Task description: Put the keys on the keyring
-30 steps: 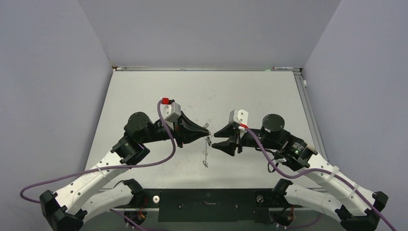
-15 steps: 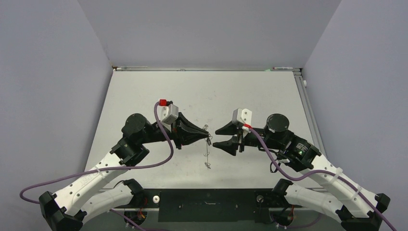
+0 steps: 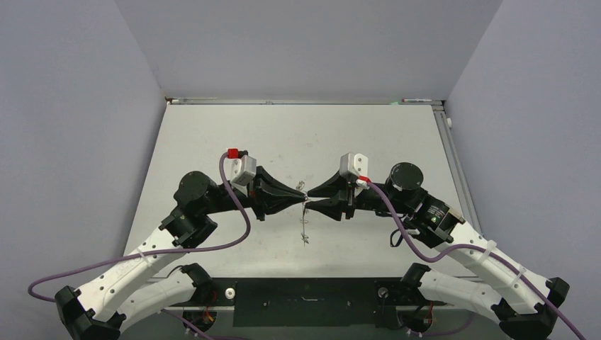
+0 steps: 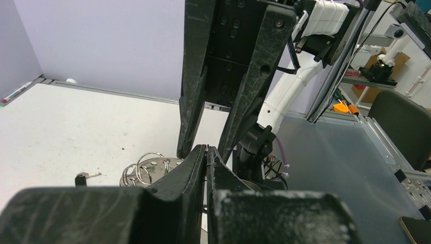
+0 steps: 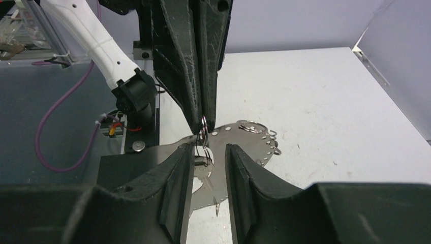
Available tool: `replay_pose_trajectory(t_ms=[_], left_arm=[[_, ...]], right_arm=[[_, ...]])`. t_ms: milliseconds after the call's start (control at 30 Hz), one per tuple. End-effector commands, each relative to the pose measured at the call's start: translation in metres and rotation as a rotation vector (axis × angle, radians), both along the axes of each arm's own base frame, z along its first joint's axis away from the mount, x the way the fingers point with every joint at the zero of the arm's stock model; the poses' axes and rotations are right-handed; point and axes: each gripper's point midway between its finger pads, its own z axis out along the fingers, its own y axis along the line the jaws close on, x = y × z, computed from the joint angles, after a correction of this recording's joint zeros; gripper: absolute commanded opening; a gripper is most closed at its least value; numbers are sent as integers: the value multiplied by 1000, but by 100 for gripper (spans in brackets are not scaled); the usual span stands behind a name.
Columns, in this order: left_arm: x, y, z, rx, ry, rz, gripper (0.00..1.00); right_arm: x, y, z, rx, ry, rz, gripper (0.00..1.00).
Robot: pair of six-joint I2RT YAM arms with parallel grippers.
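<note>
My left gripper (image 3: 300,197) (image 4: 206,150) is shut on a small wire loop of the keyring (image 3: 306,225). The keyring is a thin grey metal disc with holes and loops round its rim, and it hangs edge-on below the tips. In the right wrist view the keyring (image 5: 249,140) shows broadside. A small key (image 5: 202,163) dangles from loops under the left fingertips (image 5: 201,109). My right gripper (image 3: 312,199) (image 5: 209,155) is open, its fingers either side of that key. A second key (image 4: 84,176), black-headed, lies on the table beyond the keyring (image 4: 152,168).
The white table (image 3: 234,134) has a raised metal edge along the back and right side (image 3: 448,134). Grey walls stand on three sides. A black base plate (image 3: 305,301) lies at the near edge between the arm bases.
My right gripper has moved left, from a gap away to meeting the left fingertips, and now straddles the hanging key. The left gripper has stayed shut on the keyring and shifted slightly.
</note>
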Motion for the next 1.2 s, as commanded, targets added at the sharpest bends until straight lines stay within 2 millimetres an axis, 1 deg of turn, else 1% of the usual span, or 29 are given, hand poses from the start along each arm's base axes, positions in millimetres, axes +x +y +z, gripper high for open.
replay_pose_trajectory(t_ms=[0, 133, 333, 400, 467, 567, 700, 900, 1167], left_arm=[[1, 7, 23, -79, -53, 37, 0], [2, 7, 25, -86, -55, 42, 0], [1, 8, 27, -93, -56, 44, 0], [1, 9, 28, -96, -59, 46, 0], [1, 10, 29, -100, -60, 49, 0], [0, 11, 30, -107, -59, 49, 0], [0, 12, 31, -113, -62, 54, 0], [0, 12, 29, -111, -60, 54, 0], [1, 11, 30, -110, -60, 56, 0]], right_arm=[[-12, 5, 32, 111, -50, 66, 30], [-13, 7, 32, 115, -42, 85, 28], [-11, 9, 26, 101, -34, 80, 27], [-10, 8, 24, 97, -31, 71, 29], [-8, 8, 21, 92, -23, 59, 33], [-5, 8, 17, 86, -19, 44, 35], [-6, 9, 14, 78, -12, 52, 30], [-6, 10, 18, 89, -19, 55, 25], [-7, 12, 20, 95, -23, 72, 23]])
